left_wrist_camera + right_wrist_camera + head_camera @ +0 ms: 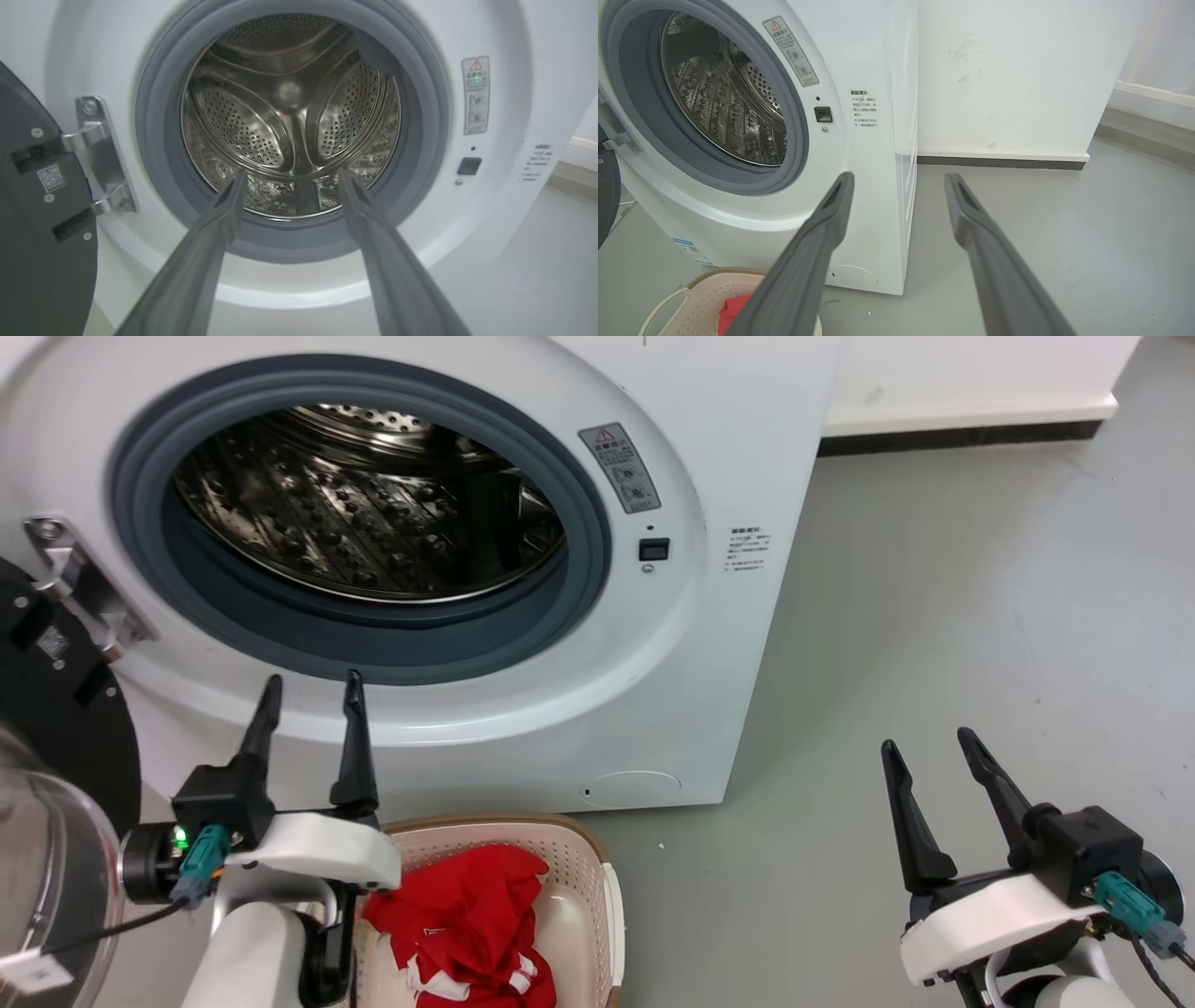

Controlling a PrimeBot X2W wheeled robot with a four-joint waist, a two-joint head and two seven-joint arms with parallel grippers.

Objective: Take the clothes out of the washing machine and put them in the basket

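From the head view, the clothes [467, 915] lie in the basket [560, 828] in front of the washing machine [653, 644]. The left end effector [312, 683] and right end effector [926, 742] are both spread wide, holding nothing. The left wrist view looks straight into the steel drum [289, 116].

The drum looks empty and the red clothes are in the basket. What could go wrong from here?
Two things, possibly. The open door stands close beside the left gripper, so a sideways swing might knock it. That gripper's wrist also hangs just above the basket; lowering it could snag the clothes or tip the basket.
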